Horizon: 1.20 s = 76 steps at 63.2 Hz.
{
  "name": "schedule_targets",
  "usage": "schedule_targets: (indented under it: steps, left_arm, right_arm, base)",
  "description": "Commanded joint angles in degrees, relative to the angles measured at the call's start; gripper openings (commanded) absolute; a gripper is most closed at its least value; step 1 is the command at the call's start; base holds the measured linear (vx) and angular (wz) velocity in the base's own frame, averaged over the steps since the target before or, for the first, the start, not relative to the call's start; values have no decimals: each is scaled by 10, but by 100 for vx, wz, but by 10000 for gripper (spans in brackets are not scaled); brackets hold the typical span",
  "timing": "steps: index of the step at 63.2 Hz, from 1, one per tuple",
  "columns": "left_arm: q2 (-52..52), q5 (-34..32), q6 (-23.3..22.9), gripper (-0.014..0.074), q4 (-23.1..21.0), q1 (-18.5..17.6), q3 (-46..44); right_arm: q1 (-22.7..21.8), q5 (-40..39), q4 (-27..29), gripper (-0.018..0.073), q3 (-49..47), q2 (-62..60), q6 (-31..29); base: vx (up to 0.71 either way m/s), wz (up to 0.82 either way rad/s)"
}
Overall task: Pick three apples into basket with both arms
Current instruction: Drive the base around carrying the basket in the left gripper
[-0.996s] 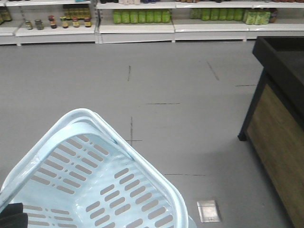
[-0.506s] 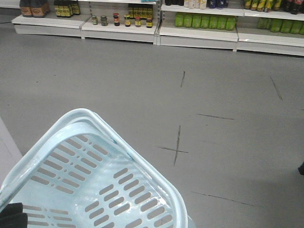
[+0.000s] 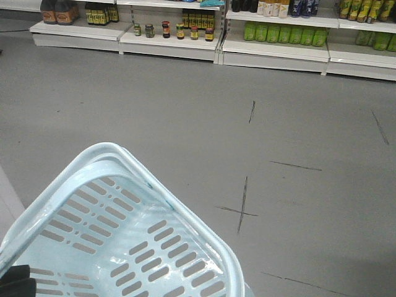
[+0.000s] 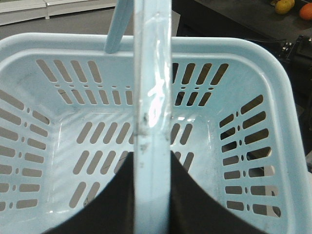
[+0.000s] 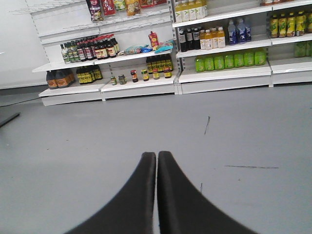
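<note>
Grey floor [image 3: 297,130] is stretching to far shelves [image 3: 173,44]. Near left, the left gripper [image 4: 152,200] is clamping its jaws on the handle [image 4: 152,87] of the empty basket [image 3: 105,150]; the right gripper [image 5: 157,158] is pressing its jaws together, empty. All three apples are awaiting picking, with some fruit in view beyond the basket.

Front and right wrist face shelves [image 3: 167,40]; left wrist overlooks basket [image 4: 58,41].

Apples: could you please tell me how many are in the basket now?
0. The basket shows only bare slotted floor from the left wrist; its handle and the jaws of the left gripper cover part of it, so one might be hidden.
</note>
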Motion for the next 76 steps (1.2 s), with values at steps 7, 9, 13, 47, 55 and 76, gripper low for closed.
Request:
schedule_targets:
  steps: [7,9,13,47,55,76]
  left_arm:
    - [4,-37,-3,-8,-38,-3,-17]
    - [4,-37,-3,-8,-38,-3,-17]
    - [4,-37,-3,-8,-38,-3,-17]
    - [4,-36,-3,-8,-38,-3,-17]
    - [4,-36,-3,-8,-38,-3,-17]
    - [4,-36,-3,-8,-38,-3,-17]
  right_arm:
    - [0,-41,-6,-4,8,-8,-2]
    - [0,-41,-6,-4,8,-8,-2]
    - [0,-41,-6,-4,8,-8,-2]
    - [0,-41,-6,-4,8,-8,-2]
    - [0,-41,-6,-4,8,-8,-2]
    - [0,-40,-6,-4,8,-8,-2]
  base:
    - [22,-10]
    - [23,-13]
    - [23,-15]
    - [26,-15]
    - [27,-12]
    - [27,-12]
